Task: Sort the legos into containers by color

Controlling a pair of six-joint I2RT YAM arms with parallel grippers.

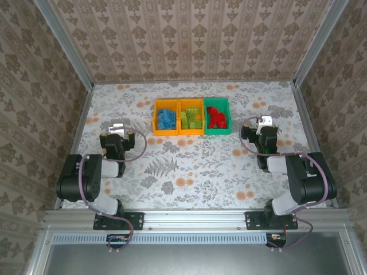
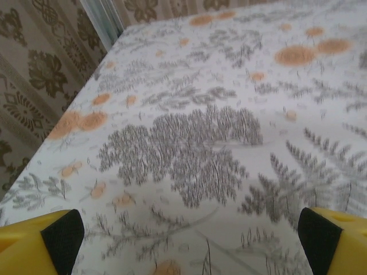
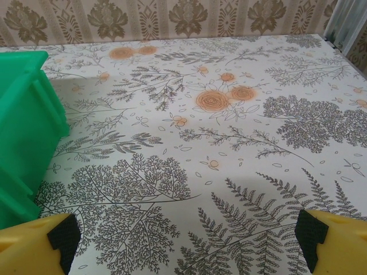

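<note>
Left gripper (image 2: 190,243) spread wide above the floral table (image 2: 189,86), holding nothing, fingertips (image 2: 60,238) cut off at the frame's bottom. Right gripper (image 3: 183,238) equally spread, beside the half-cropped green bin (image 3: 23,120). Farther back, blue legos (image 1: 167,119) lie in the left orange-yellow bin (image 1: 155,117), lime legos (image 1: 191,119) in the middle orange-yellow bin (image 1: 191,133), red legos (image 1: 217,117) in the green; single bricks blur together

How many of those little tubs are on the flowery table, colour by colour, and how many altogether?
Orange-yellow bins: 2, the left bin holding blue bricks and the middle bin holding lime green bricks
Green bins: 1, the green bin holding red bricks
Total: 3 bins
</note>
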